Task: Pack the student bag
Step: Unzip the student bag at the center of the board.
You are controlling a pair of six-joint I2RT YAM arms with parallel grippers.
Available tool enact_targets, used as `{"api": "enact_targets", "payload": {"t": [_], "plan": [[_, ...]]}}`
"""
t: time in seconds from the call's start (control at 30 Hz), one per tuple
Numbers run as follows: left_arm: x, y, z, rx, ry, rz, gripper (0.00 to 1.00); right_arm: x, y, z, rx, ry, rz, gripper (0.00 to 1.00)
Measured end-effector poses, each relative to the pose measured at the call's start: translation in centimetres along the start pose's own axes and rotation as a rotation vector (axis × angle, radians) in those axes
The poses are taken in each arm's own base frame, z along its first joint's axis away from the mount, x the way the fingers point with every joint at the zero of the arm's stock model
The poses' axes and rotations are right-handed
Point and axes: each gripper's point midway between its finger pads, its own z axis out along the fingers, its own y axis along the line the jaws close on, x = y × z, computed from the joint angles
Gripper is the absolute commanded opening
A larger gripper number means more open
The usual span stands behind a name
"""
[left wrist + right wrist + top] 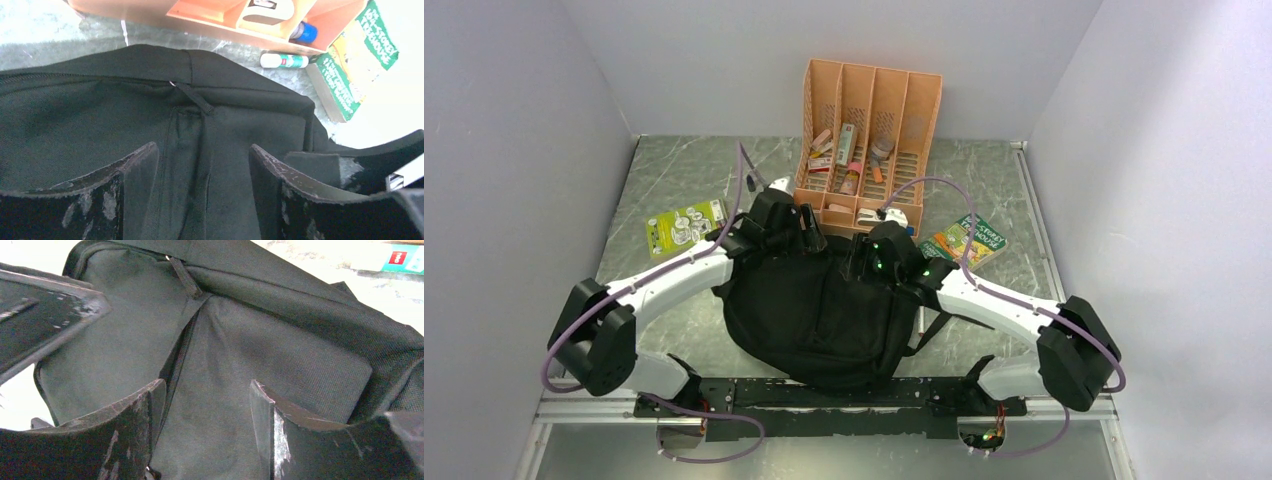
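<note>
Over the table in the top external view, the student bag [824, 315] is lying flat between the two arms, near their bases, its far edge just in front of the orange organiser [869, 110]. The left gripper [807, 228] and right gripper [871, 255] are both hanging over that far edge. A green booklet [686, 225] is lying to the left, a green book [964, 240] to the right.

From the left wrist, the jaws are standing spread above black fabric, a webbing pull tab [192, 97] lying beyond them; a glue stick [282, 61] is lying beside the organiser.

From the right wrist, the jaws are likewise standing apart over the bag's zip seam [177, 355], holding nothing.
</note>
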Motion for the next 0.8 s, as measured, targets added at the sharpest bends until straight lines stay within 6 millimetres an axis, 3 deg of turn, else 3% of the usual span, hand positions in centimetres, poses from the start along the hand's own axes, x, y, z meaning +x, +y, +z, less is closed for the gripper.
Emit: {"api": "enact_targets", "payload": {"t": [0.2,0.8], "plan": [[1.3,0.5,1.6,-0.051,0.035,-0.008,0.68,0.2,-0.5,-0.2,0.005,-0.024,0.033,0.6],[2.4,1.5,5.9,-0.129,0.067,-0.041,0.61,3.3,-1.8,1.5,-0.013,0.018,0.073,0.48]]}}
